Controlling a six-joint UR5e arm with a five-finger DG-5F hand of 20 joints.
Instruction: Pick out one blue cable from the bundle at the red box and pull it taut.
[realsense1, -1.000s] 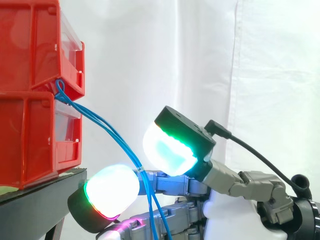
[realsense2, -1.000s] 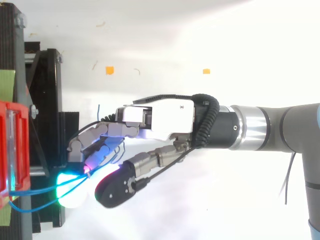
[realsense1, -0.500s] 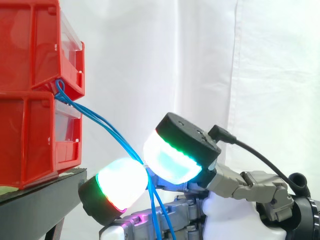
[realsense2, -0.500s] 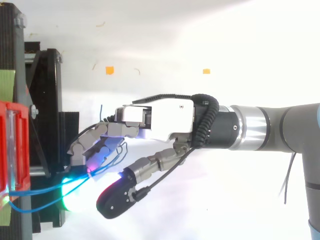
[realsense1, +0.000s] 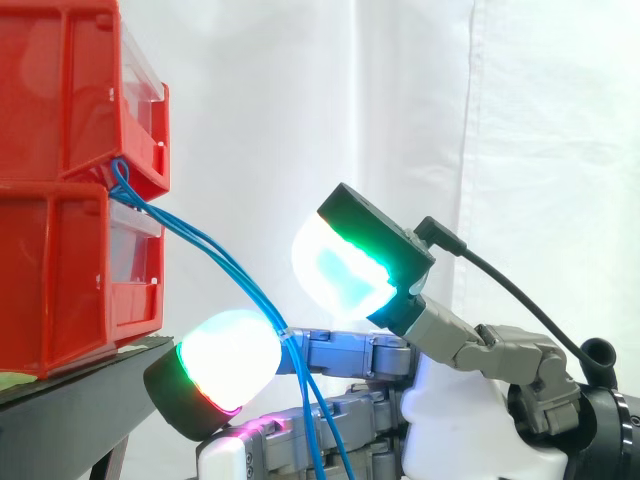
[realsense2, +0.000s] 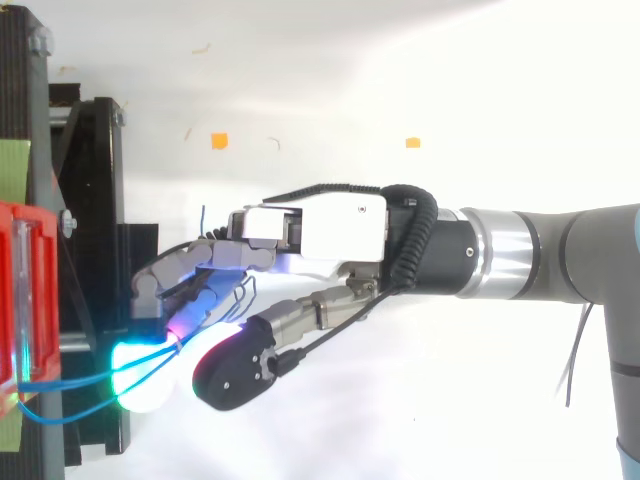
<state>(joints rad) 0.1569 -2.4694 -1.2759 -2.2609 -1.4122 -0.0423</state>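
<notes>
Two stacked red bins (realsense1: 60, 200) stand on a black stand (realsense1: 80, 400) at the left. A bundle of thin blue cables (realsense1: 215, 255) leaves the gap between the bins, slopes down to the right and then drops past a small white tie. My hand (realsense2: 320, 235) reaches in from the right, level with the stand. The cables lie across one outstretched finger (realsense1: 345, 352), just behind its glowing pad (realsense1: 225, 358). The thumb pad (realsense1: 340, 275) hovers above that finger, apart from the cables. From above, the cables (realsense2: 60, 382) run from the bin (realsense2: 25, 300) to the fingers.
The black stand (realsense2: 100, 200) fills the left of the top view, with the fingertips right at its edge. Two small orange marks (realsense2: 219, 141) lie on the white floor behind the hand. A white curtain hangs behind everything.
Half a second ago the thumb pad had come down close to the lit finger pad around the cables. Now the thumb has lifted away and that finger has moved slightly toward the stand.
</notes>
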